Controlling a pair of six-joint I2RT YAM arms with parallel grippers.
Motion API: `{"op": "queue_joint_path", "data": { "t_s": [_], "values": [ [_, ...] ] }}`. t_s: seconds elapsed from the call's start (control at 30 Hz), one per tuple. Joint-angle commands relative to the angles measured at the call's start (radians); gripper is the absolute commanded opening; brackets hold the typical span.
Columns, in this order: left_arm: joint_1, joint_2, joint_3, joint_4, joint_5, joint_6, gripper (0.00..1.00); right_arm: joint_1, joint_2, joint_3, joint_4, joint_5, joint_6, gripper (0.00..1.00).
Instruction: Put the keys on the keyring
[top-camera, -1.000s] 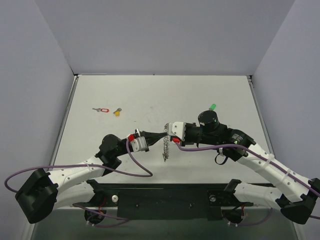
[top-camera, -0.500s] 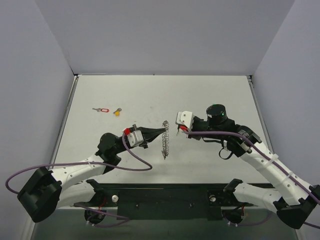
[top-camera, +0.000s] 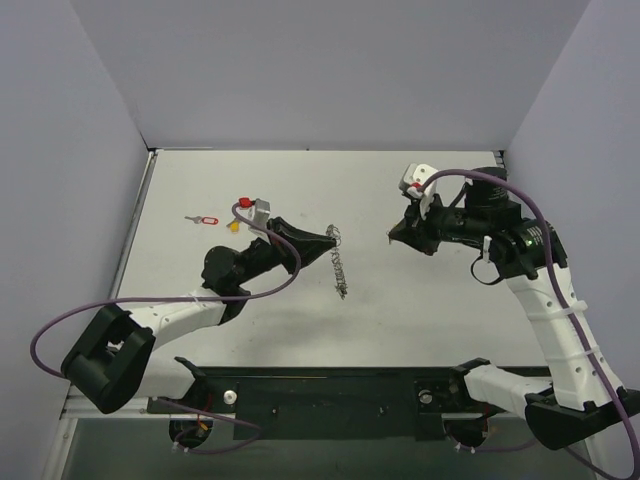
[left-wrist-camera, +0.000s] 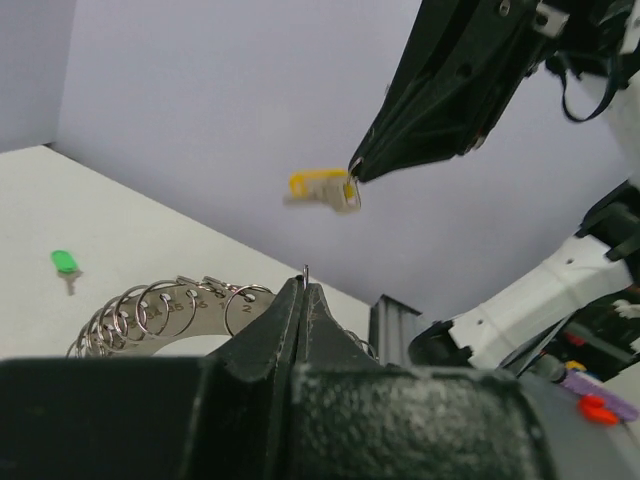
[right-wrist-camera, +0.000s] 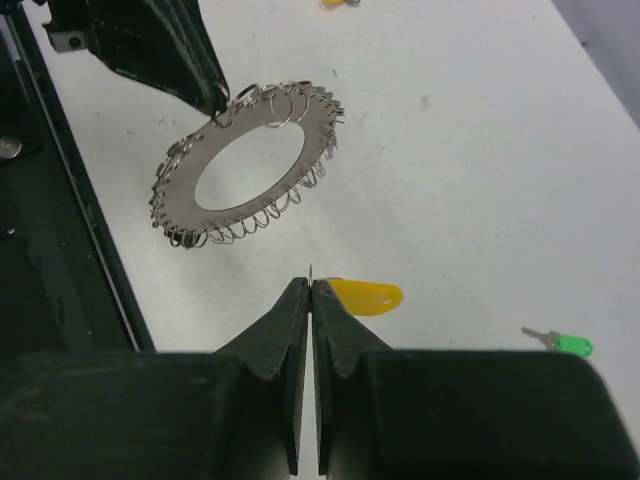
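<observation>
Small numerals are stamped along the flat band of the keyring (left-wrist-camera: 200, 318), but they cannot be read with certainty. The keyring is pinched at one small loop by the closed left gripper (top-camera: 330, 240). A yellow-headed key (right-wrist-camera: 366, 296) is clamped in the closed right gripper (top-camera: 392, 237), apart from the ring. Both grippers are held over the middle of the table (top-camera: 420, 320), well away from its edges. A red-tagged key (top-camera: 207, 219) and another yellow key (top-camera: 233, 226) are seen near the left edge.
</observation>
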Motion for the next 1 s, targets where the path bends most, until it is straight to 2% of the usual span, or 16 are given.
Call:
{"op": "queue_joint_path", "data": {
  "t_s": [0.0,0.1,0.13,0.23,0.4,0.53,0.63,0.67,0.73,0.77,0.8,0.97],
  "values": [
    [-0.044,-0.020,0.079,0.094,-0.046,-0.233,0.00,-0.025,-0.031,0.033,-0.180,-0.109,-0.004,0.00],
    [-0.125,-0.010,0.100,0.052,-0.088,-0.170,0.00,-0.036,-0.127,-0.030,-0.175,-0.163,-0.002,0.00],
    [-0.174,-0.002,0.110,0.052,-0.095,-0.126,0.00,-0.039,-0.149,-0.044,-0.174,-0.168,0.010,0.00],
    [-0.231,0.032,0.139,0.046,-0.108,-0.078,0.00,-0.045,-0.232,-0.047,-0.224,-0.157,0.036,0.00],
    [-0.275,0.059,0.147,0.069,-0.151,-0.044,0.00,-0.136,-0.171,0.004,-0.310,-0.252,0.097,0.00],
    [-0.288,0.053,0.127,0.070,-0.218,-0.038,0.00,-0.217,-0.114,0.076,-0.408,-0.347,0.027,0.00],
    [-0.295,0.062,0.111,0.098,-0.252,-0.061,0.00,-0.229,-0.084,0.113,-0.461,-0.395,0.004,0.00],
    [-0.295,0.073,0.111,0.116,-0.260,-0.073,0.00,-0.233,-0.089,0.104,-0.458,-0.425,-0.002,0.00],
    [-0.295,0.085,0.116,0.118,-0.263,-0.118,0.00,-0.268,-0.113,0.020,-0.320,-0.497,0.082,0.00],
    [-0.294,0.087,0.120,0.115,-0.260,-0.130,0.00,-0.307,-0.117,0.007,-0.309,-0.522,0.111,0.00],
    [-0.294,0.090,0.122,0.106,-0.254,-0.136,0.00,-0.337,-0.120,-0.020,-0.298,-0.556,0.110,0.00],
    [-0.285,0.110,0.137,0.115,-0.231,-0.168,0.00,-0.331,-0.157,-0.157,-0.231,-0.600,0.058,0.00]
  ]
}}
